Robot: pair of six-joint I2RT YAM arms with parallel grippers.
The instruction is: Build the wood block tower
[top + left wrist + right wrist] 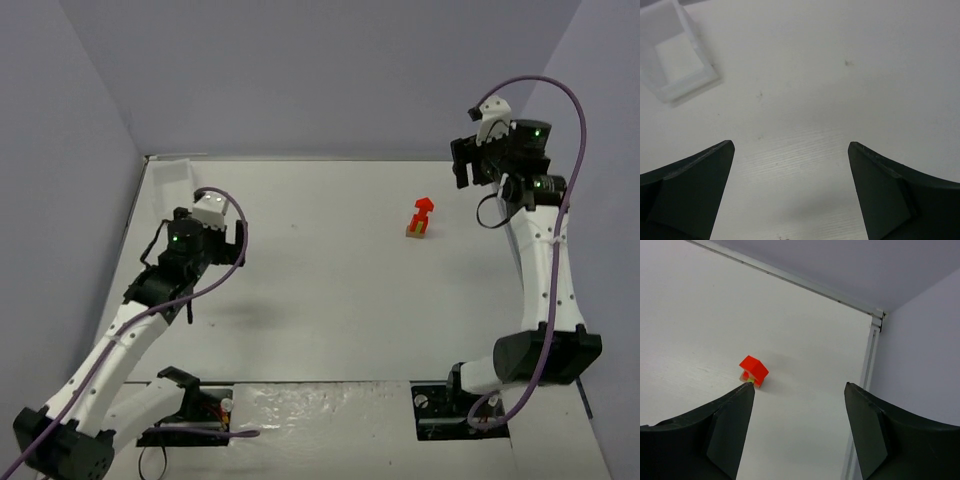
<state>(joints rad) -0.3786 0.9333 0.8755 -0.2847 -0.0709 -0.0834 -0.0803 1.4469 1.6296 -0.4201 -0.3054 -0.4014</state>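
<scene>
The top camera looks down from behind the arms. It shares the wood block tower at 1 o'clock with the right wrist view, and the tray at 11 o'clock with the low left wrist view.

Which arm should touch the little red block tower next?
Right, probably. The right gripper hangs open near the small red wooden block tower. The left gripper sits far off, beside the clear white plastic tray.

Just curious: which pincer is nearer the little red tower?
Right. The right pincer is just right of the tower; the left pincer is far left, near the plastic tray.
</scene>
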